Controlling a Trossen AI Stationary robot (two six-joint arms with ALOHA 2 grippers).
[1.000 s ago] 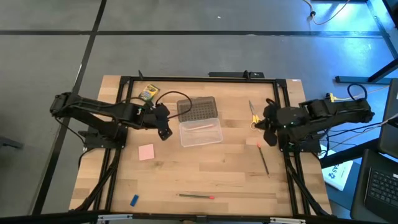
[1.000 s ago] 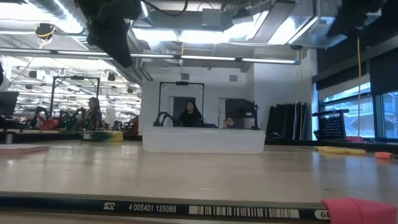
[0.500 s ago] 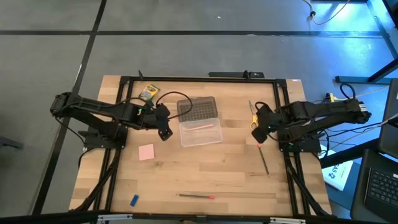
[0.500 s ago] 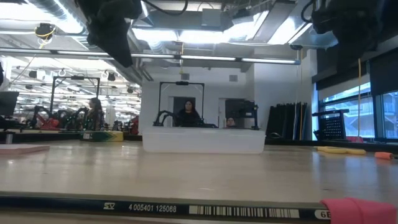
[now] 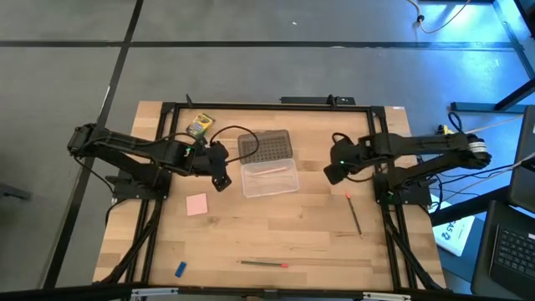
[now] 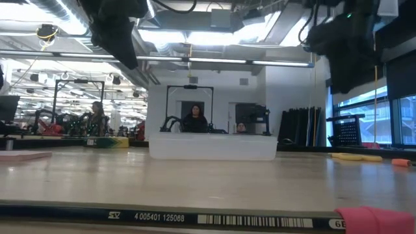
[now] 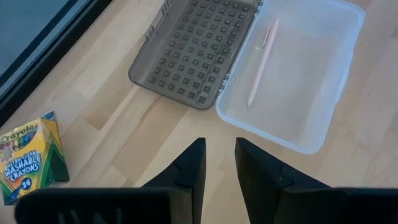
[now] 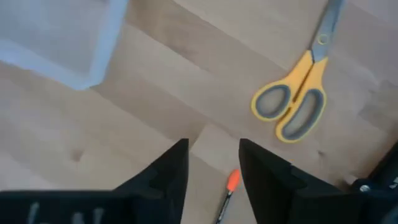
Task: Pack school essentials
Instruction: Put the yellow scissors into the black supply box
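The clear case [image 5: 269, 176] lies open at the table's middle with its grey studded lid [image 7: 196, 53] folded back; a pink pencil [image 7: 261, 62] lies inside. My left gripper [image 7: 220, 152] hovers left of the case, open by a narrow gap and holding nothing. My right gripper [image 8: 213, 152] hovers open on the case's right, above bare wood between the yellow-handled scissors [image 8: 298, 99] and a pencil's orange end [image 8: 232, 180]. The crayon box [image 5: 199, 124], pink notepad [image 5: 196, 204], blue eraser [image 5: 180, 269] and a second pencil [image 5: 263, 262] lie flat on the table.
A black frame [image 5: 267, 106] runs round the table's far edge and down both sides. The dark pencil [image 5: 354, 213] lies near the right rail. Bare wood lies between the case and the near pencil. People sit in the room behind the table.
My right gripper has swung from the table's right rail toward the case, sinking and rolling as it went, and now hangs over the spot beside the scissors. My left gripper has kept still. No object has moved.
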